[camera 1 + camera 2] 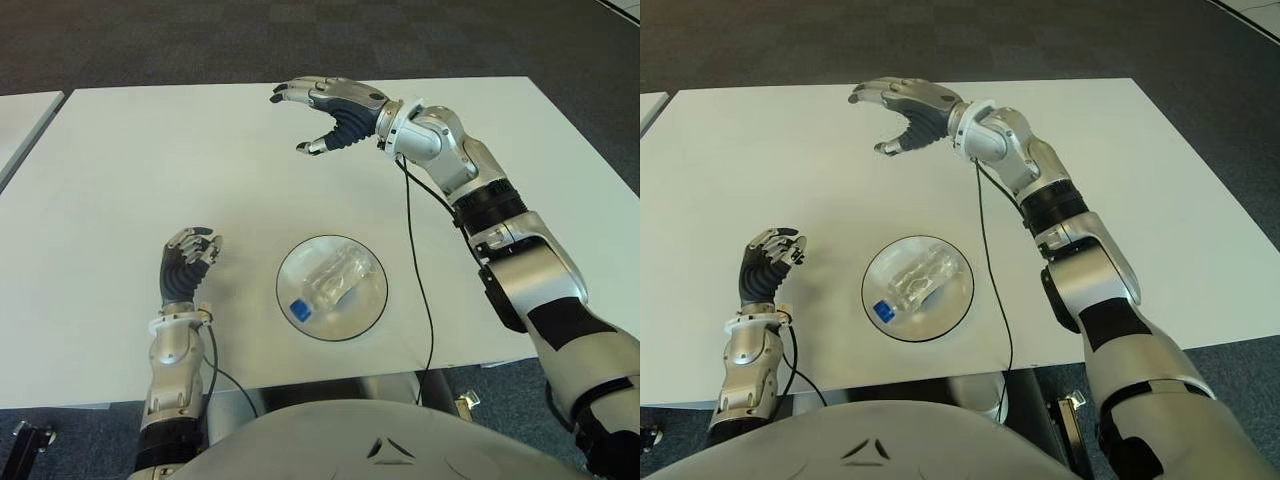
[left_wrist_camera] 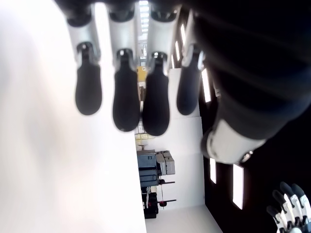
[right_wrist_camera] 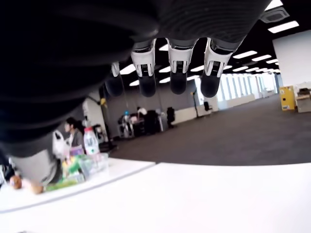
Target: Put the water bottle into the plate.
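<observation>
The clear plastic water bottle with a blue cap is seen lying inside the round glass plate on the white bench, so the placing is judged done. The right hand is held at 12 o'clock from the plate, fingers spread and empty; the left hand, at 9 o'clock, is loosely curled around nothing.

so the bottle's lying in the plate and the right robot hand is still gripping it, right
Not quite. The water bottle does lie in the plate, but the right robot hand is not gripping it. The left eye view shows that hand open and empty, raised over the far part of the table. The left robot hand shows left of the plate.
</observation>
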Available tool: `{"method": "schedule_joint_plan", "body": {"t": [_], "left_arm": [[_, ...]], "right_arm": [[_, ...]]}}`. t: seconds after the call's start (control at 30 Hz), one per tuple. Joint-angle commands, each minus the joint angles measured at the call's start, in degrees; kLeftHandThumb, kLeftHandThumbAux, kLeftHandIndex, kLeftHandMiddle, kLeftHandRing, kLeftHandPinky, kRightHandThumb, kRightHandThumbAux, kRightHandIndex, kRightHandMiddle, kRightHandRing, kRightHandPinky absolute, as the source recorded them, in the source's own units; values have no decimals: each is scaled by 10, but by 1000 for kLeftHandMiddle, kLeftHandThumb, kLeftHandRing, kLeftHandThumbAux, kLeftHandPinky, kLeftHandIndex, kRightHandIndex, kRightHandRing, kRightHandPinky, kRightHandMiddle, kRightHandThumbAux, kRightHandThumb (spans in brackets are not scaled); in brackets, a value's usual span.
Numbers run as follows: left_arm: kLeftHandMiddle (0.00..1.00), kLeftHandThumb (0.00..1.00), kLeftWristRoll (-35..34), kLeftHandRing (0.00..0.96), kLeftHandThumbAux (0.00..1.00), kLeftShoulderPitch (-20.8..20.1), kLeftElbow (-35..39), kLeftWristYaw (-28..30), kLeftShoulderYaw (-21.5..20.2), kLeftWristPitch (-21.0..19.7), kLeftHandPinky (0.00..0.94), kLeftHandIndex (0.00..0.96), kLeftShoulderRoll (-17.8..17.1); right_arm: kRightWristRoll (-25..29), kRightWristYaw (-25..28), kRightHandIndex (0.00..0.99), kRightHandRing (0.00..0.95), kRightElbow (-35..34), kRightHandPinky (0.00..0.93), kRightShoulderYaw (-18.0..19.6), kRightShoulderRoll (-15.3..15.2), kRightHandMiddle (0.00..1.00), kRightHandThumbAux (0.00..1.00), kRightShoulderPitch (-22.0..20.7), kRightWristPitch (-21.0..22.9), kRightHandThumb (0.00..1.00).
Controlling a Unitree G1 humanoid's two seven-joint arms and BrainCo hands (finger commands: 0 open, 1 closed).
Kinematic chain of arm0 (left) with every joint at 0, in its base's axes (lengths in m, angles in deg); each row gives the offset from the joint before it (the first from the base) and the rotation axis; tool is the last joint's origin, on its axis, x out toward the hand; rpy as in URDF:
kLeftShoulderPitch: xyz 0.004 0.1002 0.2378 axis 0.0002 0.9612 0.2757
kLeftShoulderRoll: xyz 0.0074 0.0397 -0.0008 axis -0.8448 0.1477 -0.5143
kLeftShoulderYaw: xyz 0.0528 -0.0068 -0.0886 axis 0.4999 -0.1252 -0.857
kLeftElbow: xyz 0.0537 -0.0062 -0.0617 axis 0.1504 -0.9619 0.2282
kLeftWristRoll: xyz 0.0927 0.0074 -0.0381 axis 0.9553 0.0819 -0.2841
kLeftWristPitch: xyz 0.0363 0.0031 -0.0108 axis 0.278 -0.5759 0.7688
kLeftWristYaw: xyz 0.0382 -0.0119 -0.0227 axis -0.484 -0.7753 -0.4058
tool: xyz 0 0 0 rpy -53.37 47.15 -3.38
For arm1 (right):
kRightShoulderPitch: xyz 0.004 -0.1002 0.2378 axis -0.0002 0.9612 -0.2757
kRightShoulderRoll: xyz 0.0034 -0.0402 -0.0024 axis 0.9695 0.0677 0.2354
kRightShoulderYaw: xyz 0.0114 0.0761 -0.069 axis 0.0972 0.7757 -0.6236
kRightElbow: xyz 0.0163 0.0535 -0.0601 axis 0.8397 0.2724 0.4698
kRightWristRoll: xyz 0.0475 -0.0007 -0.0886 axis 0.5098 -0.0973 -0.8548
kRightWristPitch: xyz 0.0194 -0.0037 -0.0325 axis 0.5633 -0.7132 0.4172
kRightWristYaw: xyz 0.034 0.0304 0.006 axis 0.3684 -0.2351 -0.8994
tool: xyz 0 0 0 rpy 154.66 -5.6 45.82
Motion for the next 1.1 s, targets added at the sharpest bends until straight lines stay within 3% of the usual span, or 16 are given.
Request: {"method": "schedule_joint_plan", "body": {"t": [0.03,0.27,0.6,0.7,0.93,1.1], "left_arm": [[630,708,-2,614,712,1,8,-9,-3,-9,590,433,10],[633,709,-6,614,710,3,16,-10,-5,-8,603,434,17],[641,709,7,625,710,2,12,-14,-4,2,613,434,20],[641,709,10,628,710,3,14,-16,-3,-4,619,434,18],[651,708,13,639,710,2,16,-14,0,-9,630,434,17],[657,708,17,643,711,-2,7,-13,2,8,632,434,17]], "right_arm": [[37,9,0,0,-62,0,32,-5,0,551,67,57,74],[38,-21,0,0,-122,20,59,3,0,557,139,128,92],[44,-39,0,0,-181,68,74,11,0,548,207,201,89],[47,-48,0,0,-216,83,83,12,0,555,257,217,97],[25,-138,0,25,-229,122,84,38,5,569,330,204,105],[32,-216,0,88,-210,192,89,66,58,660,372,166,131]]}}
